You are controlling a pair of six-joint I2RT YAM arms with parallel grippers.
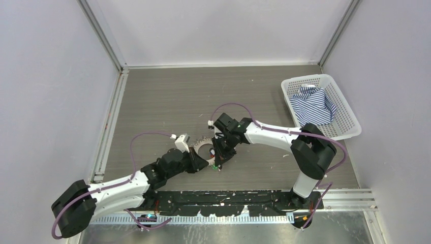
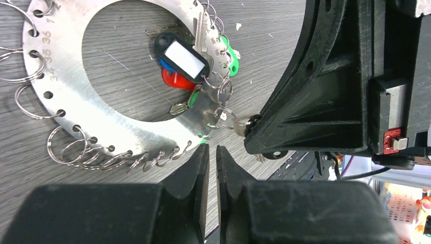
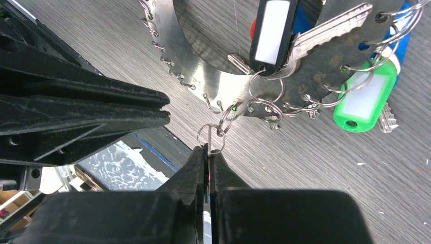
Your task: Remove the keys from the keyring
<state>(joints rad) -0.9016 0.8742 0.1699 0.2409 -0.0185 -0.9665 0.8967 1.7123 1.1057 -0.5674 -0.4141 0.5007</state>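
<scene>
The keyring [image 1: 205, 146] is a flat silvery ring with small split rings along its rim, lying on the table; it also shows in the left wrist view [image 2: 66, 101] and the right wrist view [image 3: 201, 76]. Keys with a black tag [image 2: 183, 57], a red head [image 2: 175, 80] and a green head [image 2: 231, 53] hang on it. My right gripper [image 3: 208, 150] is shut on a thin key seen edge-on, hung from a split ring [image 3: 211, 136] at the rim. My left gripper [image 2: 212, 148] is shut with a hairline gap, empty, its tips at the ring's near rim.
A white basket [image 1: 350, 124] with a blue striped cloth [image 1: 312, 104] stands at the back right. The two grippers [image 1: 199, 163] [image 1: 220, 158] sit close together at the ring. A silver key [image 3: 325, 28] and green tag [image 3: 363, 99] lie on the ring's near side.
</scene>
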